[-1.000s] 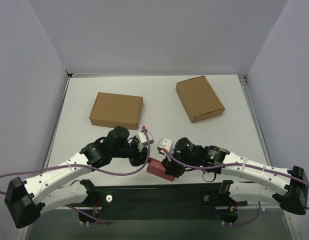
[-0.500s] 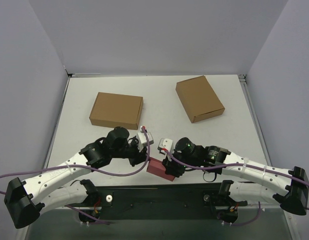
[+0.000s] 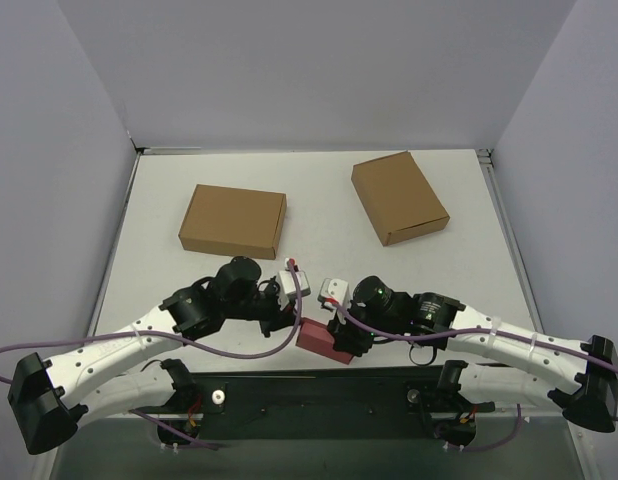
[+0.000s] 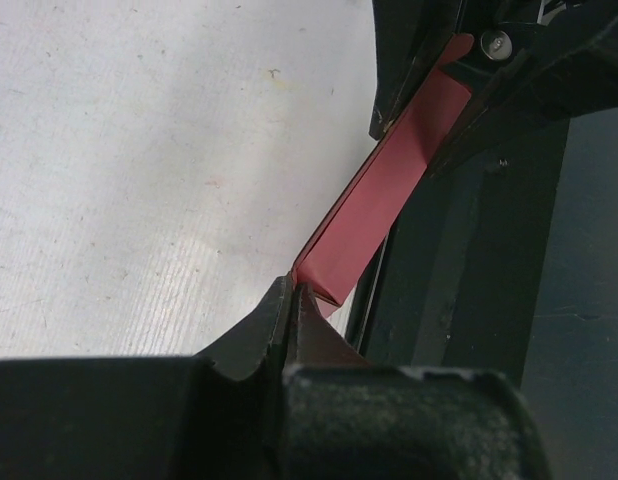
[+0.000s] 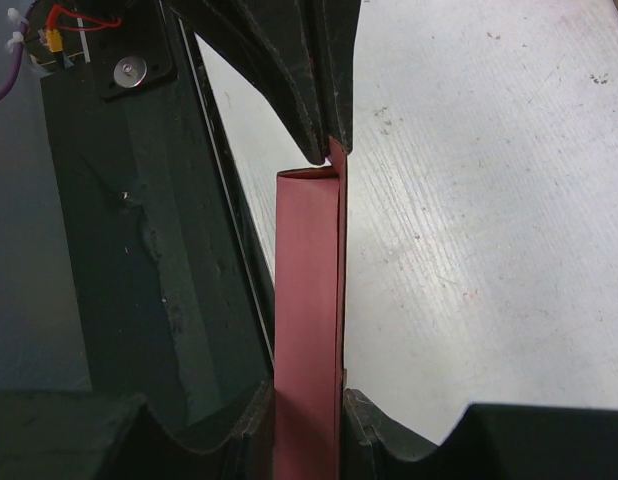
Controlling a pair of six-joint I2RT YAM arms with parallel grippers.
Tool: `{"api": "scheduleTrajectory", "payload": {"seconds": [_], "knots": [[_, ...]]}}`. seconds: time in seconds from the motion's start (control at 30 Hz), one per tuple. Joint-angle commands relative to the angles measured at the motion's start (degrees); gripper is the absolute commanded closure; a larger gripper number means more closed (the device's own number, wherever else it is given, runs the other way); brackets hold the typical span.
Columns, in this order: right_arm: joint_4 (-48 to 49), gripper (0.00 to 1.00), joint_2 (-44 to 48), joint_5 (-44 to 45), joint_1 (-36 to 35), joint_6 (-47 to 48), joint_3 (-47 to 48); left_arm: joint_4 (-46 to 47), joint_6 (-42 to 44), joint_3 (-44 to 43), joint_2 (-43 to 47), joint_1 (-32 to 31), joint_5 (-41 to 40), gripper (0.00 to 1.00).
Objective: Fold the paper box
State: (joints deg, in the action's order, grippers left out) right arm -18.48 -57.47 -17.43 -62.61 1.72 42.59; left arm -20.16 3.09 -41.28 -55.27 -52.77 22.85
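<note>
The paper box is a pink, nearly flat piece held on edge over the table's near edge, between my two grippers. My right gripper is shut on one end; in the right wrist view its fingers press both faces of the box. My left gripper is shut at the other end. In the left wrist view its jaws meet at the box's corner, pinching a thin flap. The right wrist view shows those left fingertips on the flap.
Two brown cardboard boxes lie further back on the white table: one at the left, one at the right. The black base plate runs along the near edge just below the held box.
My left gripper has closed fully on the box's left end. The box and both grippers have shifted slightly toward the near edge.
</note>
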Motion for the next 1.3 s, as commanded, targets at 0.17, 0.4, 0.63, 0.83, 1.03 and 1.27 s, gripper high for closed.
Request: {"api": "scheduleTrajectory", "payload": {"seconds": [0.17,0.4,0.63,0.83,1.03,1.27], "knots": [[2.04,0.83,1.4,2.14,0.38,0.39,-0.4,-0.31,0.16,-1.61,-0.63,-1.37,0.63,1.0],[1.96,0.83,0.87,2.58,0.29,0.39,-0.4,-0.32,-2.04,-3.81,-1.08,-1.19,-3.43,0.4],[1.96,0.83,0.87,2.4,0.3,0.48,-0.31,-1.19,0.16,-4.69,0.78,0.04,-5.89,0.32],[1.96,0.83,0.61,2.49,0.38,0.48,-0.22,-1.37,-0.54,-6.18,-0.98,0.48,-6.94,0.46],[1.96,0.83,0.52,2.49,0.38,0.57,-0.31,-0.84,-0.63,-6.62,-2.04,0.39,-5.89,0.54],[1.96,0.83,0.26,2.58,0.38,0.66,-0.31,-0.93,-0.72,-6.54,-2.74,0.39,-5.19,0.6]]}}
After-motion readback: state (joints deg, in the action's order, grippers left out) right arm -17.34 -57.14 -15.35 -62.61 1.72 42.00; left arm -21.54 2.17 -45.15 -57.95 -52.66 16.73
